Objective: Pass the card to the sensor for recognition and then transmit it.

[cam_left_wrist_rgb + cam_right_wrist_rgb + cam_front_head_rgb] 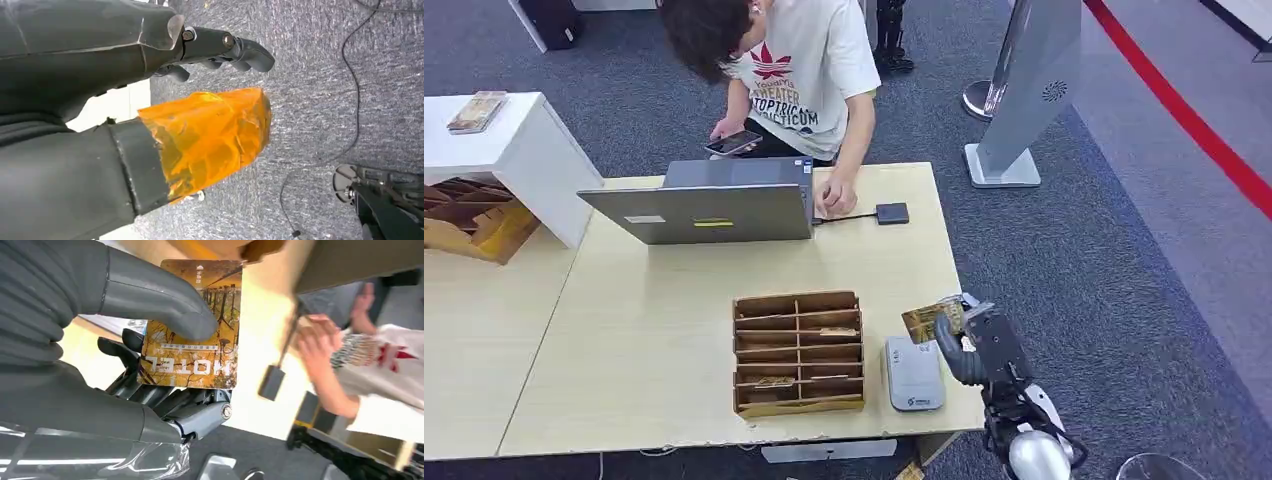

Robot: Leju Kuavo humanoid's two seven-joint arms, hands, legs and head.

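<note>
My right hand (972,340) hovers at the table's right front corner, pinching a brown-and-gold motel card (931,318) between thumb and fingers. In the right wrist view the card (192,325) reads "MOTEL" and the thumb (155,295) presses across its face. The grey card sensor (913,373) lies flat on the table just in front of and below the card, right of the box. My left hand (220,47) hangs over the carpet with fingers open, holding nothing; an orange-wrapped thumb (210,135) shows.
A brown cardboard divider box (798,352) with cards in its slots stands left of the sensor. A laptop (709,205) sits at the table's far side, where a person (799,70) leans in holding a phone. A small black device (892,213) lies by the person's hand.
</note>
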